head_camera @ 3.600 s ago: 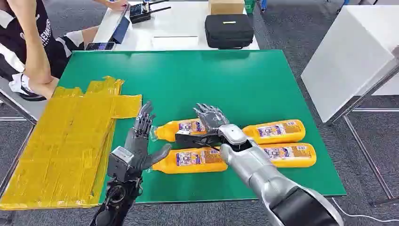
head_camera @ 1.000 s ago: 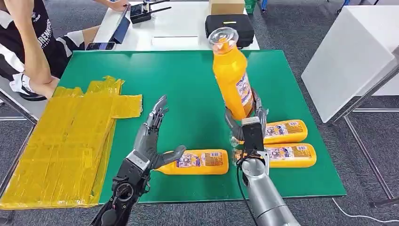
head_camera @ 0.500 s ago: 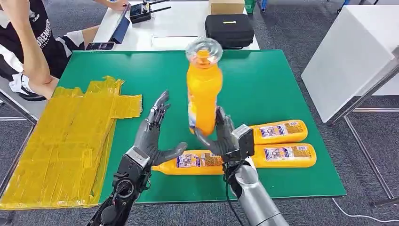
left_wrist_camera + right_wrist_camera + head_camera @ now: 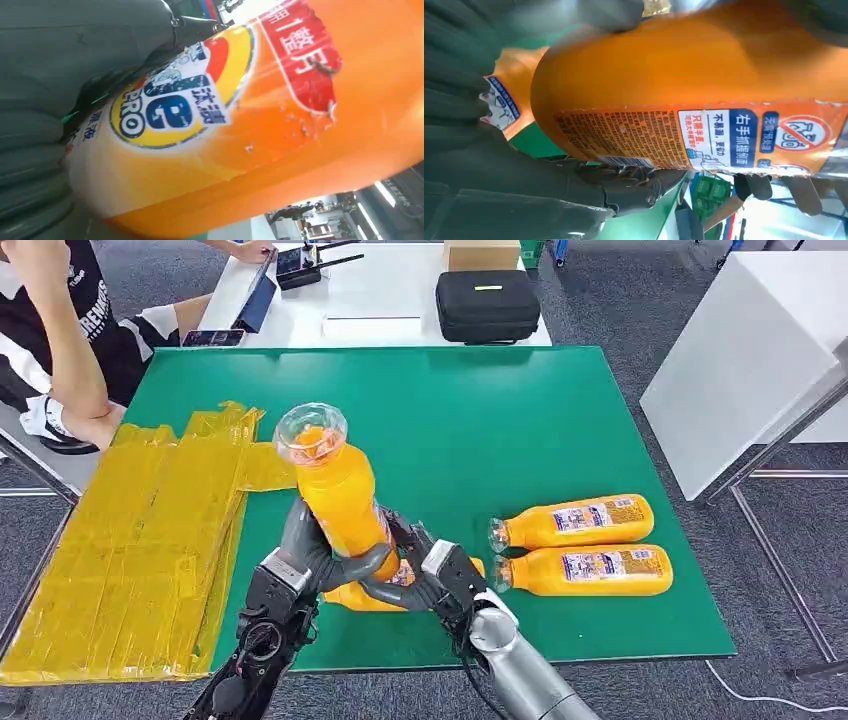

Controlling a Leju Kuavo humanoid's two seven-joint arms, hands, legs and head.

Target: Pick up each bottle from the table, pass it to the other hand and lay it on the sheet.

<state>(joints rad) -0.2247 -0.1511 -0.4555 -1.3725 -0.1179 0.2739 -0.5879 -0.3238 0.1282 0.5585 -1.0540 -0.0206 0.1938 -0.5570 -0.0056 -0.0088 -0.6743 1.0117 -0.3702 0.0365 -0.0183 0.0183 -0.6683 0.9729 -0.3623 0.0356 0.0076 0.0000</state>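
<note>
1. Four orange bottles are in front of me on the green table (image 4: 560,420); one of them, the held bottle (image 4: 340,490), stands nearly upright above the table's near edge, its clear cap tipped toward the yellow sheet (image 4: 130,540).
2. My left hand (image 4: 310,555) has its fingers around the lower body of the held bottle from the sheet side, thumb wrapped across the front.
3. My right hand (image 4: 425,575) is on the same bottle from the other side, fingers curled against its base, so both hands grip it together.
4. In the left wrist view the bottle's label (image 4: 170,107), with blue and yellow print, sits right against my palm (image 4: 45,100).
5. In the right wrist view the bottle's orange body (image 4: 684,85) lies across my dark fingers (image 4: 624,187), and its printed label faces the camera.
6. A second bottle (image 4: 350,595) lies on the table just behind my hands, mostly hidden by them.
7. Two more lying bottles rest side by side to my right, the farther bottle (image 4: 575,521) and the nearer bottle (image 4: 585,571), caps pointing toward my hands.
8. The yellow sheet covers the left part of the table, just beside my left hand, with no bottle on it.
9. A person (image 4: 60,330) sits at the far left corner, and a black case (image 4: 487,305) rests on the white table beyond.
</note>
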